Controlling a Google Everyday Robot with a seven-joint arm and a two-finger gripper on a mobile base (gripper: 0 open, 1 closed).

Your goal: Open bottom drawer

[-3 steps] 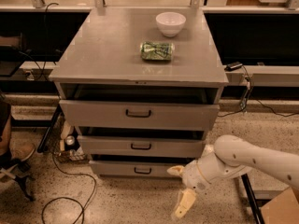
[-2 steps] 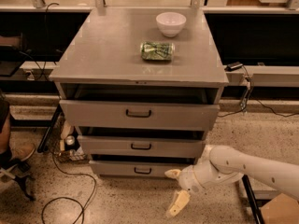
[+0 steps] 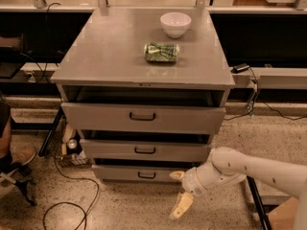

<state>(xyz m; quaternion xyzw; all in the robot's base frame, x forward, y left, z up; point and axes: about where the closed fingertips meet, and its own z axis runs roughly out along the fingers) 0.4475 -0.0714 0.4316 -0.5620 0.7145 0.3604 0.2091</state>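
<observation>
The bottom drawer (image 3: 120, 172) is the lowest grey front of the cabinet, with a small dark pull handle (image 3: 147, 175) at its middle. It stands out a little from the cabinet body, like the two drawers above it. My gripper (image 3: 179, 191) is on the white arm (image 3: 249, 169) that comes in from the right. It is open, with one finger (image 3: 177, 175) at the drawer front's right part, just right of the handle, and the other finger (image 3: 182, 206) lower, over the floor. It holds nothing.
The cabinet top (image 3: 110, 51) carries a white bowl (image 3: 175, 24) and a green can (image 3: 161, 52) lying on its side. Black cables (image 3: 72, 195) run over the speckled floor at the left. A person's shoe (image 3: 17, 158) is at the far left. A black leg (image 3: 254, 202) stands at the right.
My arm has moved left, bringing the gripper closer to the bottom drawer's handle. The drawers have not moved.
</observation>
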